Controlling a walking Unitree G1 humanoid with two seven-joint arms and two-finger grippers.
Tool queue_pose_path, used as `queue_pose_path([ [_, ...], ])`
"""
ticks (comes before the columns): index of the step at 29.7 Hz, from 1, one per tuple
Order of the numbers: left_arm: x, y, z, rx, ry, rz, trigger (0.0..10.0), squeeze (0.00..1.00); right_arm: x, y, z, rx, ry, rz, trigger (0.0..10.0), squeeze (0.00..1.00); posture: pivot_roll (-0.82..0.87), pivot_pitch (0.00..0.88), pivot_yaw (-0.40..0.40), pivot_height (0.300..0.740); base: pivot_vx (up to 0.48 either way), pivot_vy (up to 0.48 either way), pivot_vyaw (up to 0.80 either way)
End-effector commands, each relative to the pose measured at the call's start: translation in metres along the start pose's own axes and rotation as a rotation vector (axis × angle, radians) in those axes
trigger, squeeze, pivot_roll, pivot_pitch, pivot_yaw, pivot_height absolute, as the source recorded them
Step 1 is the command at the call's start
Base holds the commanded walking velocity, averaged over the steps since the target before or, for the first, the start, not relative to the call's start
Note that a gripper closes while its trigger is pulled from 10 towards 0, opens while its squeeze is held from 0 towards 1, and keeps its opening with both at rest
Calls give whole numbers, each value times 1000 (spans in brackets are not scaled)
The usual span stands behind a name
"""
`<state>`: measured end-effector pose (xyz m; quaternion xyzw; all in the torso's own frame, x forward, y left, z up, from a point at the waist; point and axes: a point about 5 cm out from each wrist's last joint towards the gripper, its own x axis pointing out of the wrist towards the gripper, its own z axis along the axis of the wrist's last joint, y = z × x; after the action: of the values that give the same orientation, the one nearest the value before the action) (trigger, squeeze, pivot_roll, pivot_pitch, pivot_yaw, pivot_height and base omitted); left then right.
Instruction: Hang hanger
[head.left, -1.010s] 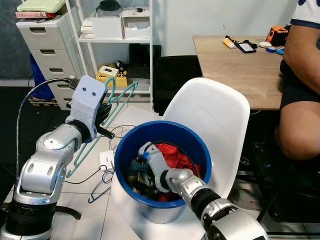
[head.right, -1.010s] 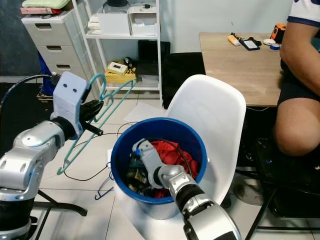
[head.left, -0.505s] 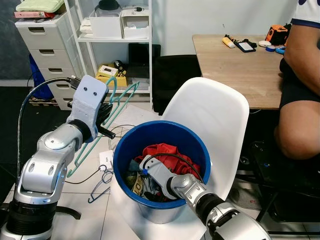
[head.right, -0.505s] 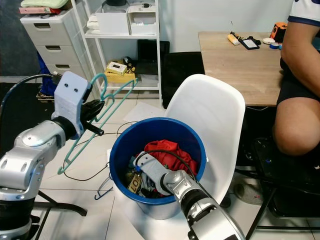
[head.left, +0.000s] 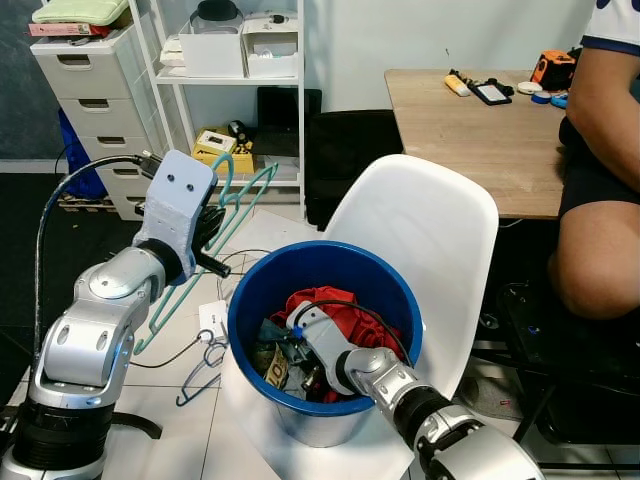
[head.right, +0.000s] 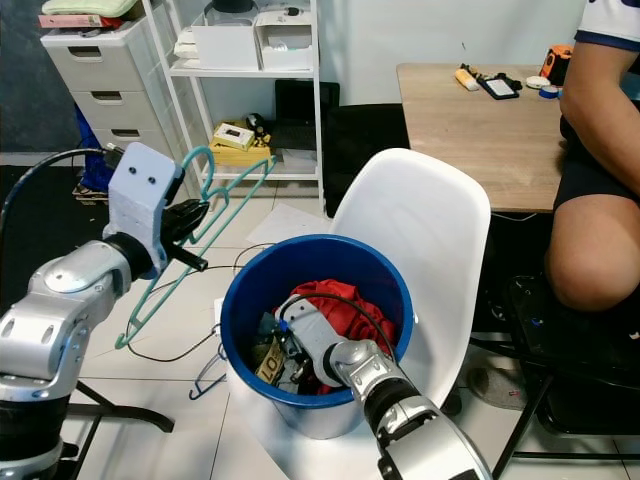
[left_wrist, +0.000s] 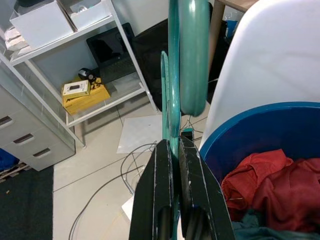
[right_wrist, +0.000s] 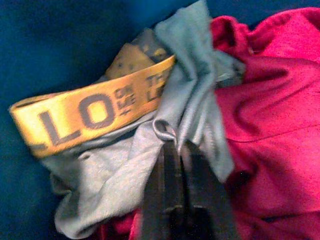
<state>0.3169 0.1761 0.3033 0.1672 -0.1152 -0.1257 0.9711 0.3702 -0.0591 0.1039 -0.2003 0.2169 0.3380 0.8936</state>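
Right wrist view: right tool (right_wrist: 175, 150) pinched tight on a soft grey cloth (right_wrist: 165, 165), beside crumpled red fabric (right_wrist: 270, 125) and a yellow lettered band (right_wrist: 90, 117), deep inside the round blue plastic bucket (head.left: 250, 300). Left tool (left_wrist: 171, 150) raised to the bucket's left, clamped narrow on a thin teal plastic hanger (head.left: 236, 205), held tilted above the tiled floor. Behind, smooth white moulded chair (head.left: 430, 225); farther, wooden worktop (head.left: 480, 135).

"LO" on yellow band (right_wrist: 95, 112)
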Motion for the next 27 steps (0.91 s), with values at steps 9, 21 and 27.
queue_pose_path([
  [9,1,-3,1,-8,-17,5,10000,0,-15,-36,44,119,-230,-193,0,0,168,302,44,740,0,0,0],
  [21,18,-22,8,-120,-101,10,10000,0,-130,-69,175,-141,-1050,-470,10000,0,14,248,7,740,0,0,0],
  [27,23,-29,14,-161,-144,7,10000,0,-161,-73,200,-183,-1164,-506,10000,0,-36,219,-11,740,0,0,0],
])
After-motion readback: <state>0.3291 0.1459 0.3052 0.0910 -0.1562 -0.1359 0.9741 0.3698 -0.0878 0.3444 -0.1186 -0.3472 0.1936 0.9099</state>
